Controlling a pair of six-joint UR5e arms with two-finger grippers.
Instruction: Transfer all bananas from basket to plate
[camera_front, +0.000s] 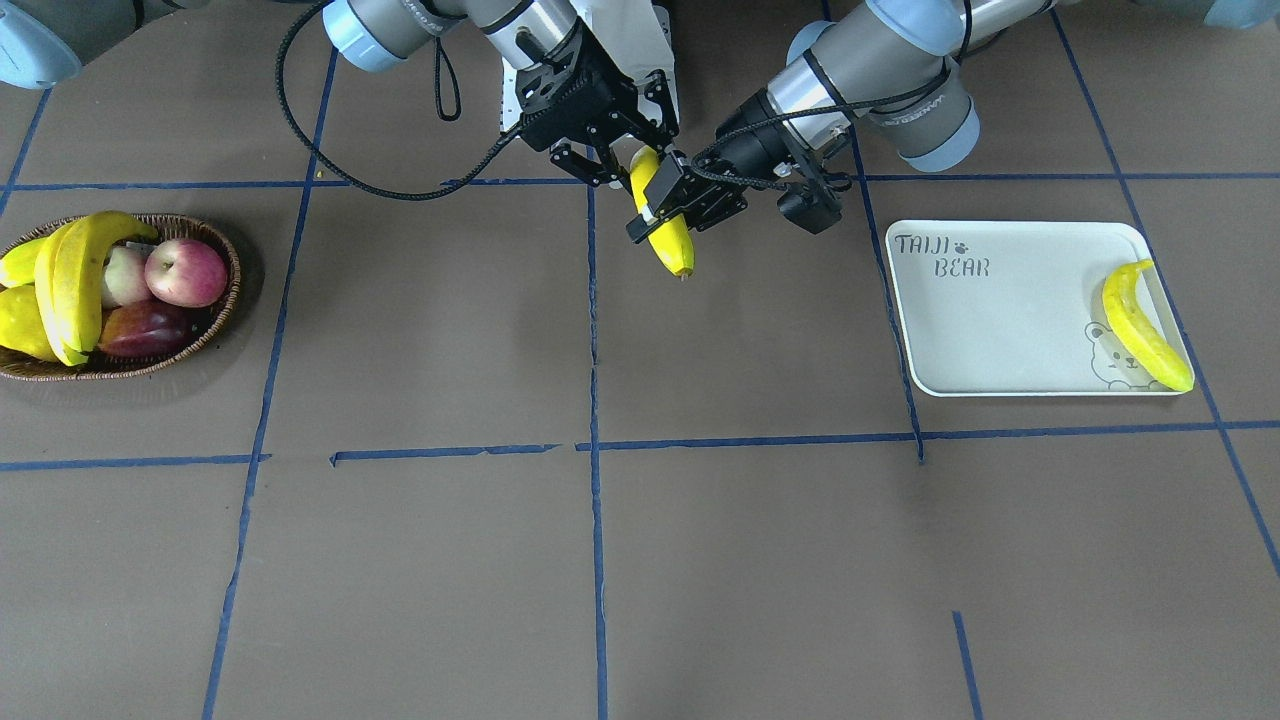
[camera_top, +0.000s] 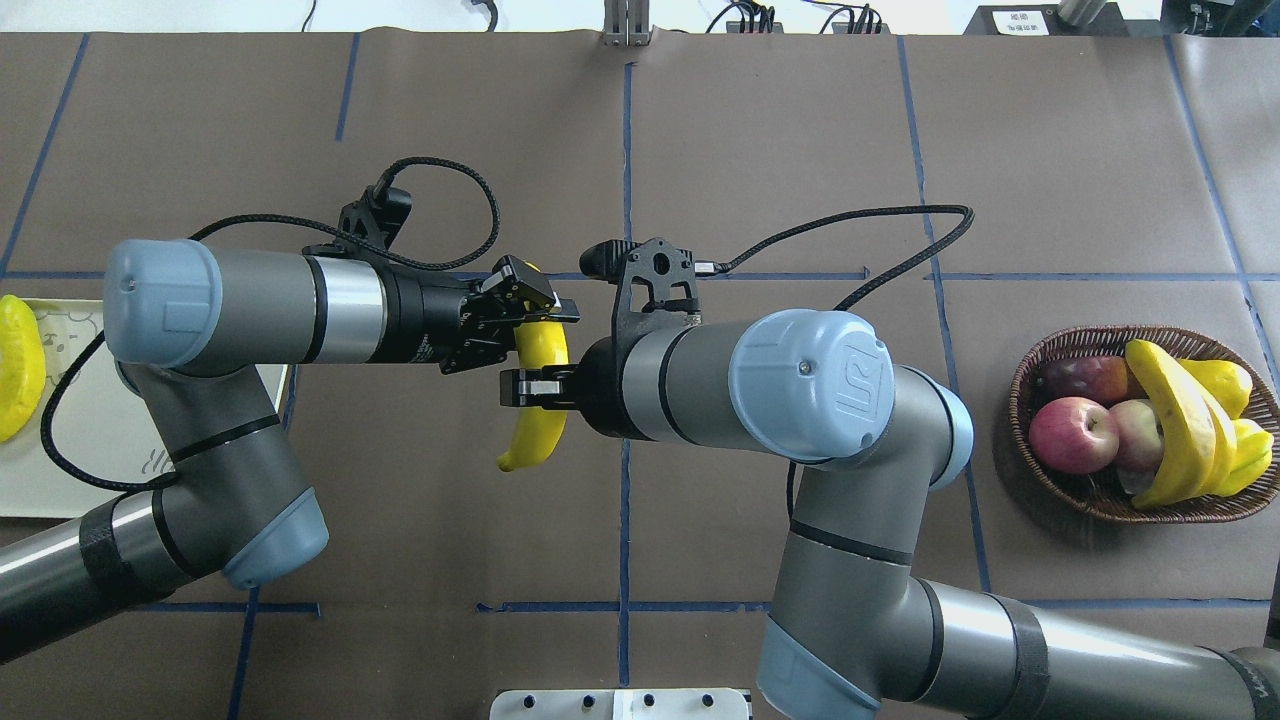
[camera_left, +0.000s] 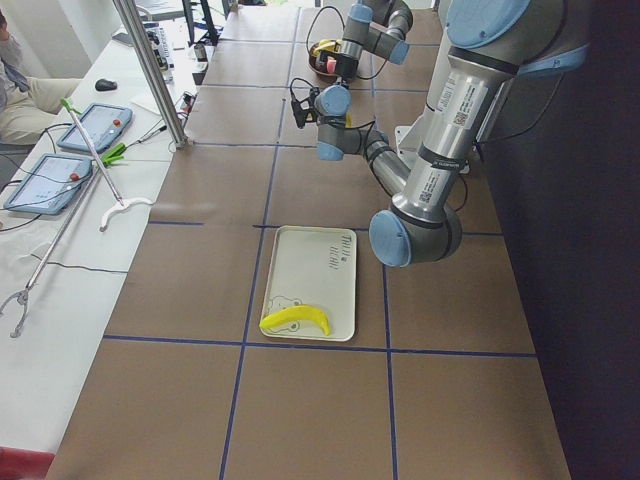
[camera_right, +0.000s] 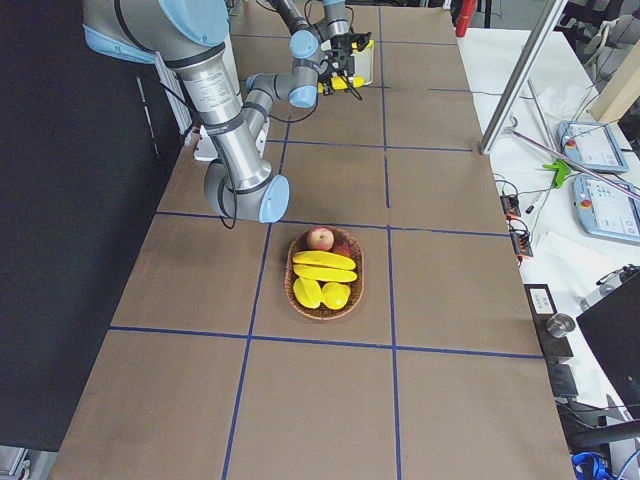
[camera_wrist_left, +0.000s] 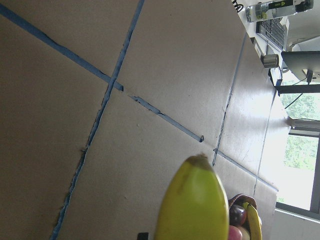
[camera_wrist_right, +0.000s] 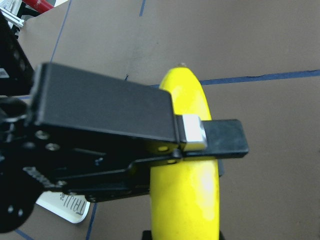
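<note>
One banana (camera_front: 672, 245) hangs in the air over the table's middle, between both grippers. My left gripper (camera_front: 665, 205) is shut on its middle. My right gripper (camera_front: 638, 160) appears shut on its upper end. From overhead the left gripper (camera_top: 540, 310) and right gripper (camera_top: 535, 388) meet on that banana (camera_top: 530, 440). The right wrist view shows a left finger (camera_wrist_right: 110, 115) pressed on the banana (camera_wrist_right: 187, 200). Another banana (camera_front: 1140, 325) lies on the plate (camera_front: 1000, 320). Two bananas (camera_front: 75, 275) lie in the basket (camera_front: 215, 320).
The basket also holds a red apple (camera_front: 185, 270), a dark red fruit (camera_front: 150, 328) and lumpy yellow fruit (camera_front: 20, 325). Basket and plate stand at opposite ends of the brown table, which is marked with blue tape lines (camera_front: 592, 400).
</note>
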